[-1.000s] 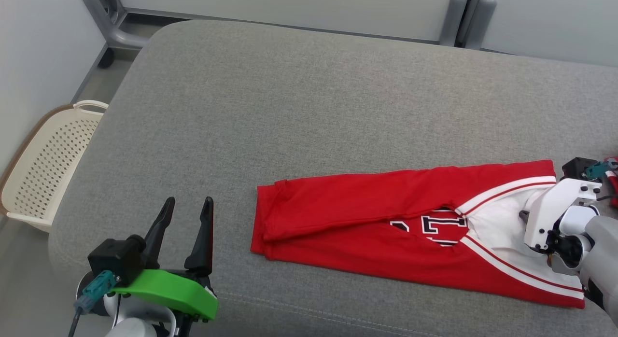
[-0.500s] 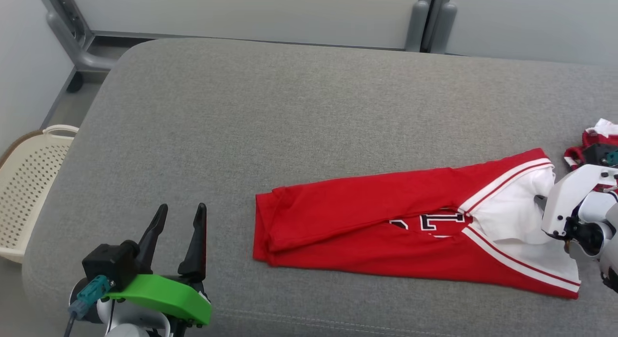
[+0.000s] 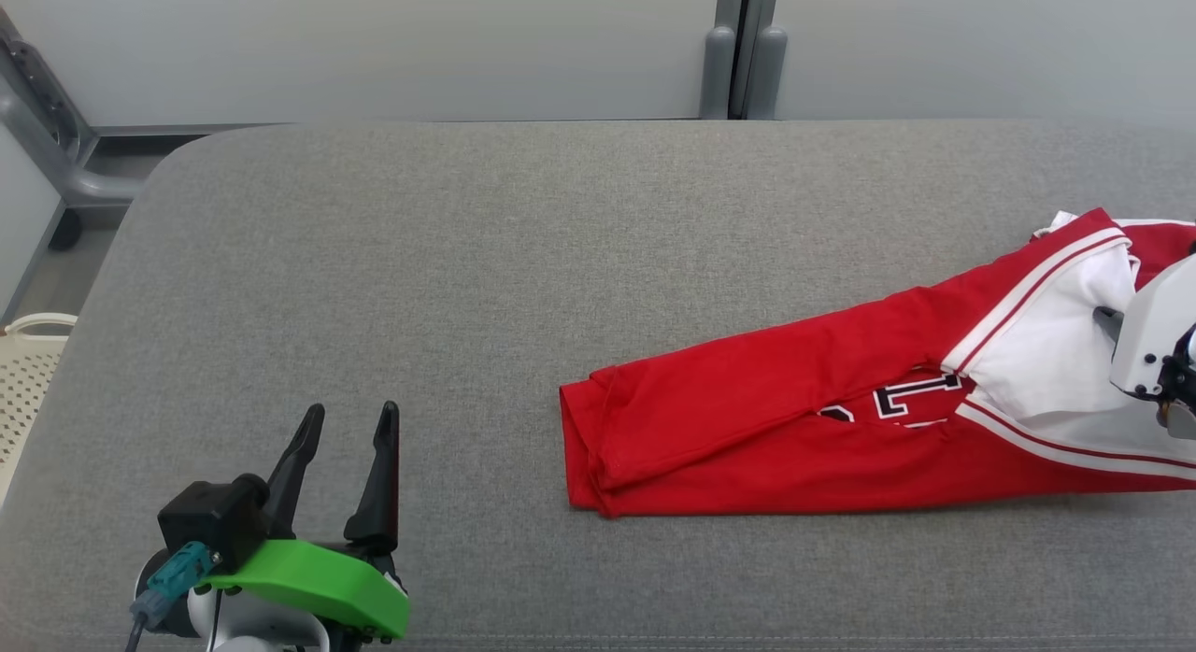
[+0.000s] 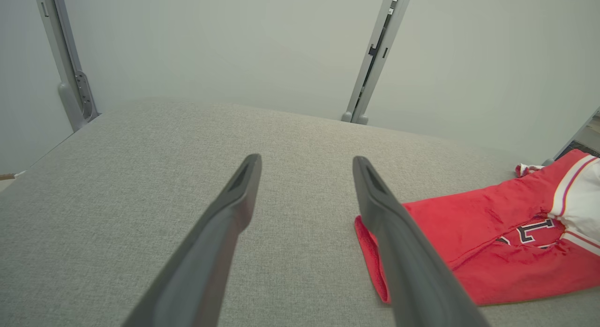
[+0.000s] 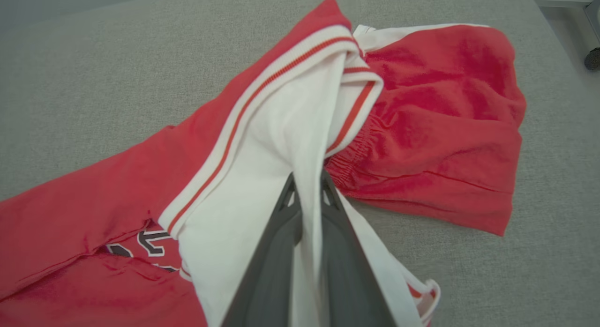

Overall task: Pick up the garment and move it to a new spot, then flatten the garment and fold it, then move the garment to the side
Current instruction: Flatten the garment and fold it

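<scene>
My left jaws stand open and idle over the bench [image 3: 420,260]. The garment [image 3: 766,428] lies folded long at the right, its white end pinched in my right jaws; I'd drag low and slow so the folds hold.

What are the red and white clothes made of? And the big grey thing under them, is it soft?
The red and white garment looks like soft, matte knit cloth: it folds, wrinkles and bunches where the right gripper pinches its white part. The big grey surface looks like woven fabric over padding, judging by its speckled weave and rounded corner, so it is probably cushioned.
</scene>
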Motion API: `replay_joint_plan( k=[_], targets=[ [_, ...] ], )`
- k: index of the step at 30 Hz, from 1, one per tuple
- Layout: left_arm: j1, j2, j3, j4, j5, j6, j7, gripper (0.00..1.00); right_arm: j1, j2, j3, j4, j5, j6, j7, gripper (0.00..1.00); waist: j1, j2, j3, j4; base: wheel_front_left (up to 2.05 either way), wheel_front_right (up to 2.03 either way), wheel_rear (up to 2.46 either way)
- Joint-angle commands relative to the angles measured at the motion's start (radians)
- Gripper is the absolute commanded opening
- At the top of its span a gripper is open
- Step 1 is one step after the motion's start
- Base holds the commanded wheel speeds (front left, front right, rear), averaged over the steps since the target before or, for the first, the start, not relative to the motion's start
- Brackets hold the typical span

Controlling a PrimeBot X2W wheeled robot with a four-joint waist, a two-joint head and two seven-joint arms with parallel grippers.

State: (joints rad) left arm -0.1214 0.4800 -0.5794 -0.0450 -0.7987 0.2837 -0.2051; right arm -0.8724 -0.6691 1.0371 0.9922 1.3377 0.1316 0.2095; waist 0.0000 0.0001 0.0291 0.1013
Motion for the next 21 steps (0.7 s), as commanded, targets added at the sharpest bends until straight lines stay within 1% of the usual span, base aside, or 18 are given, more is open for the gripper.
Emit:
replay_joint_plan(
  k=[1, 8, 9, 14, 19, 21],
  targets=[
    [0.016, 0.002, 0.003, 0.000, -0.002, 0.005, -0.007, 1.00, -0.013, -0.003, 0.001, -0.012, -0.012, -0.002, 0.002, 0.00, 0.0000, -0.0001, -0.012, -0.012, 0.00, 0.00, 0.00],
    [0.030, -0.009, 0.001, 0.005, -0.007, 0.004, -0.013, 1.00, -0.016, -0.006, 0.013, -0.097, -0.036, -0.002, 0.034, 0.00, 0.0000, -0.0001, -0.044, -0.027, 0.00, 0.00, 0.00],
    [0.033, -0.014, 0.001, 0.005, -0.008, 0.003, -0.017, 1.00, -0.019, -0.008, 0.020, -0.141, -0.048, -0.002, 0.051, 0.00, 0.0000, -0.0001, -0.053, -0.030, 0.00, 0.00, 0.00],
    [0.039, -0.029, 0.002, 0.017, -0.014, -0.005, -0.027, 1.00, -0.019, -0.006, 0.025, -0.253, -0.076, -0.002, 0.101, 0.00, 0.0000, -0.0001, -0.077, -0.031, 0.00, 0.00, 0.00],
    [0.048, -0.043, 0.005, 0.031, -0.017, -0.017, -0.037, 1.00, -0.005, 0.031, 0.014, -0.335, -0.106, -0.002, 0.166, 0.00, 0.0000, -0.0001, -0.095, -0.021, 0.00, 0.00, 0.00],
    [0.050, -0.048, 0.007, 0.036, -0.017, -0.020, -0.041, 1.00, 0.001, 0.057, 0.004, -0.354, -0.120, -0.002, 0.192, 0.00, 0.0000, -0.0001, -0.099, -0.015, 0.00, 0.00, 0.00]
  ],
)
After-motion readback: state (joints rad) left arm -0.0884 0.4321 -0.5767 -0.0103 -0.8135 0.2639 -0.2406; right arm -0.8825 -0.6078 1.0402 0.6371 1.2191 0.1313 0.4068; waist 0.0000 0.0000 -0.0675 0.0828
